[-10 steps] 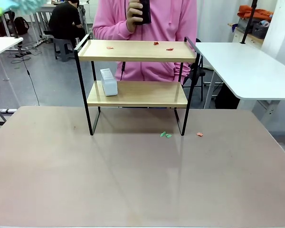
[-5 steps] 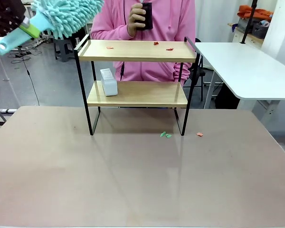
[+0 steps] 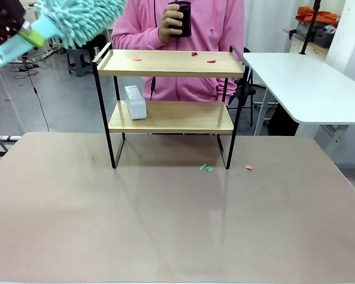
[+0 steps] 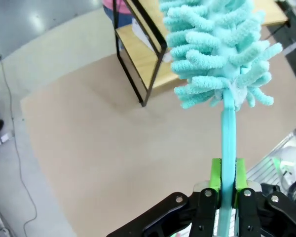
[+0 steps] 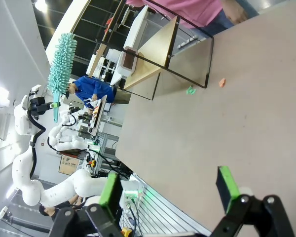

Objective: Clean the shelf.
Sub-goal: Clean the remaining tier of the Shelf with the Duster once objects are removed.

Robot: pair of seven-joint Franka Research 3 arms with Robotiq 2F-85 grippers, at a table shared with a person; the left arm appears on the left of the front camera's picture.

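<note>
From the front, the shelf (image 3: 171,64) stands at the far middle of the tabletop (image 3: 165,225). A person (image 3: 183,35) in a pink top is right behind it, cut off by the upper edge, with one hand around a dark object (image 3: 181,18) that is hard to identify. Three red scraps (image 3: 194,54) lie on the shelf's top board and a white box (image 3: 135,102) sits at the left end of its lower board. By the shelf's right front leg two green scraps (image 3: 206,168) and an orange scrap (image 3: 248,167) lie on the tabletop. Up and left of the shelf a fluffy teal duster (image 3: 77,21) hangs in the air, its head cropped at the top and its handle running off the edge. In the left wrist view, the left pincer (image 4: 228,177) is pressed together on the duster's handle. The duster's head hides most of the shelf, leaving one corner of frame and boards visible. In the right wrist view, the right pincer (image 5: 167,190) is spread wide with nothing between its pads. The shelf appears sideways and partly cropped, and the grip on the distant duster is too small to make out.
</note>
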